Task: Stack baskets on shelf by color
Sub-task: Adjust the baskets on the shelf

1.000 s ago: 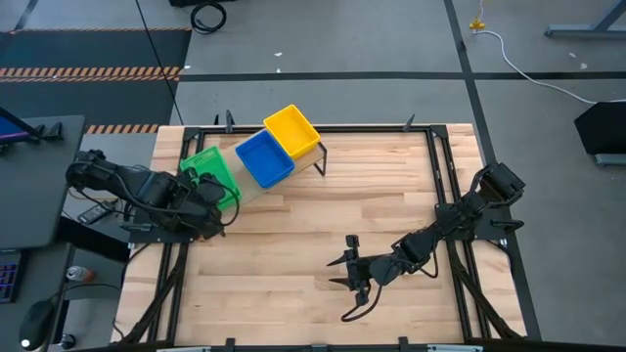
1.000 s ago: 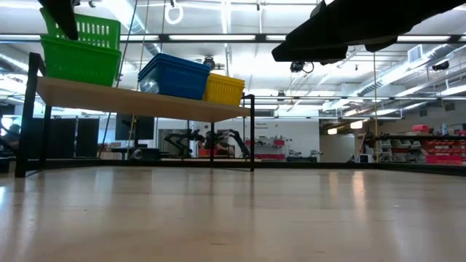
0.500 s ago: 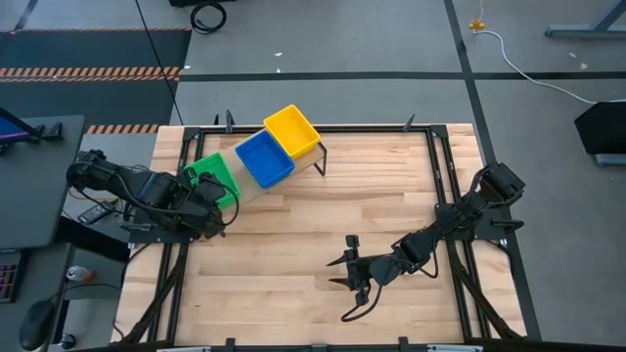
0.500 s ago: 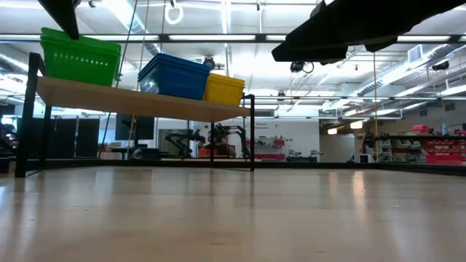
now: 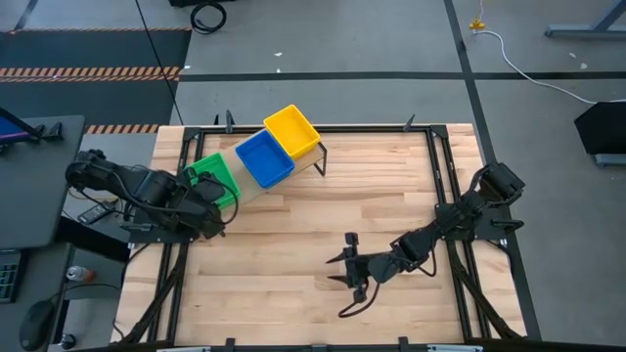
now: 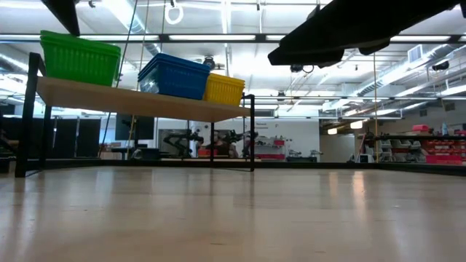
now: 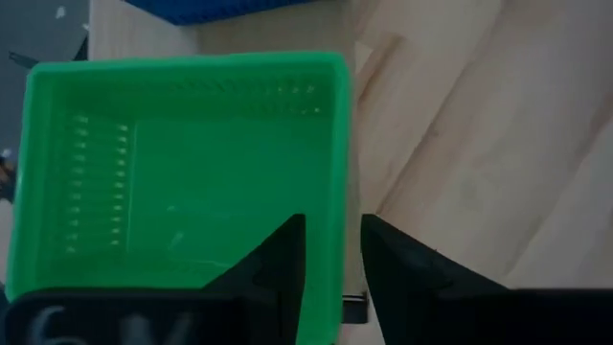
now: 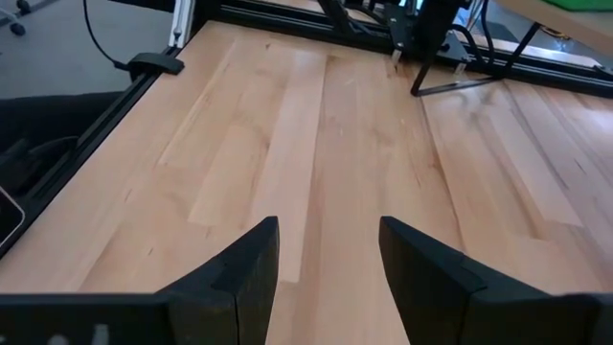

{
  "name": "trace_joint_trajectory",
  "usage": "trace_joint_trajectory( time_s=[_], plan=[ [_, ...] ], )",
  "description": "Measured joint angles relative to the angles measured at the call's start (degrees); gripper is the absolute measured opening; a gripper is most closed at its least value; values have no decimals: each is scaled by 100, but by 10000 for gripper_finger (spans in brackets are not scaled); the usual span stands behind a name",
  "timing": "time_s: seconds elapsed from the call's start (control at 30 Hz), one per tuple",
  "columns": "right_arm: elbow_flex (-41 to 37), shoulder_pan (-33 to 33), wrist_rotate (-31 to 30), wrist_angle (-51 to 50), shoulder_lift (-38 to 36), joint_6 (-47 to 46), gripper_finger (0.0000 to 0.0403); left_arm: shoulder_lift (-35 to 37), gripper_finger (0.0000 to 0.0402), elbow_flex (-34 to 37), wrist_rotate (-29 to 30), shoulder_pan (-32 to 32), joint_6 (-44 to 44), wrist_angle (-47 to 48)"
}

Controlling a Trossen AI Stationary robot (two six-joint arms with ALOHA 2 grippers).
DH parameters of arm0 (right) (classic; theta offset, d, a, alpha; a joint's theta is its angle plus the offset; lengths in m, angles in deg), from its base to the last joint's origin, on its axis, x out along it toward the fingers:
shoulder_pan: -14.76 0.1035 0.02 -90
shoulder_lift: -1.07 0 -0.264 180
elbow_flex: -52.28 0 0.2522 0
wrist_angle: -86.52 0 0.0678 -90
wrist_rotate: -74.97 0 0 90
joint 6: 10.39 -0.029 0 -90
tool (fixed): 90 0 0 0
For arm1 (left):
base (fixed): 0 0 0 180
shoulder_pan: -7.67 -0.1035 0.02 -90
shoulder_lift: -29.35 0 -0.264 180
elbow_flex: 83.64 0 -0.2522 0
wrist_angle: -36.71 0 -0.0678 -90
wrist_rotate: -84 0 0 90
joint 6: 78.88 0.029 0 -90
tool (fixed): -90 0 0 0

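The shelf (image 6: 145,102) stands at the table's far left on thin black legs. On it sit green baskets (image 5: 213,176) (image 6: 80,57), blue baskets (image 5: 264,156) (image 6: 175,75) and yellow baskets (image 5: 291,130) (image 6: 224,89), side by side. My left gripper (image 7: 333,230) is open over the green basket (image 7: 182,163), one finger inside it and one outside its side wall. My right gripper (image 5: 347,276) (image 8: 326,240) hangs open above the bare tabletop, right of the middle, with nothing between its fingers. My left gripper comes from above, its fingers on either side of the top green basket's side wall (image 7: 330,192). A strip of pale wood shows between the wall and the outer finger (image 7: 393,264). Whether the inner finger touches the wall, I cannot tell. The basket rests level on the green stack.
Black frame rails (image 5: 445,176) run along the table's edges. The slatted wooden tabletop (image 5: 293,244) lies bare in the middle and near part. The shelf's black legs (image 6: 252,131) stand on it. My right arm (image 6: 349,29) reaches across overhead in the low view.
The top green basket, which stood raised above the green stack a second ago, has dropped down and now sits nested and level on it. My left gripper has let it go and stayed at the same height.
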Motion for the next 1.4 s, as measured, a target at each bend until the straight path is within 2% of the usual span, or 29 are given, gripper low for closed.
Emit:
trace_joint_trajectory(
  time_s=[0.2, 0.3, 0.47, 0.57, 0.8, 0.93, 1.07, 1.23, 1.4],
  plan=[
    [0, -43, -1, 2, 0, -10, 187, 0, 105, -359, 35, 0, 18, -211],
    [0, -43, 0, 3, 0, -9, 187, 4, 101, -424, 204, 0, 297, -821],
    [-2, -55, -1, 85, 0, 9, 187, -224, 98, -432, 404, -73, 1551, -2335],
    [-2, -76, 1, 85, 0, 31, 187, -503, 98, -429, 418, -229, 2366, -2890],
    [-2, -41, -2, 32, 0, -261, 187, -1114, 107, -426, 1179, -887, 3407, -3029],
    [-2, 48, 12, -13, 0, -399, 187, -1200, 122, -426, 1296, -1328, 3818, -3216],
    [-2, 58, 12, 48, 0, -423, 187, -1200, 151, -426, 1013, -1765, 4077, -3245],
    [-2, 49, 0, 87, 0, -506, 187, -1239, 194, -426, -14, -2289, 3941, -3219],
    [-2, 50, -4, 87, 0, -668, 187, -1289, 218, -423, -278, -2363, 3943, -3295]
  ],
)
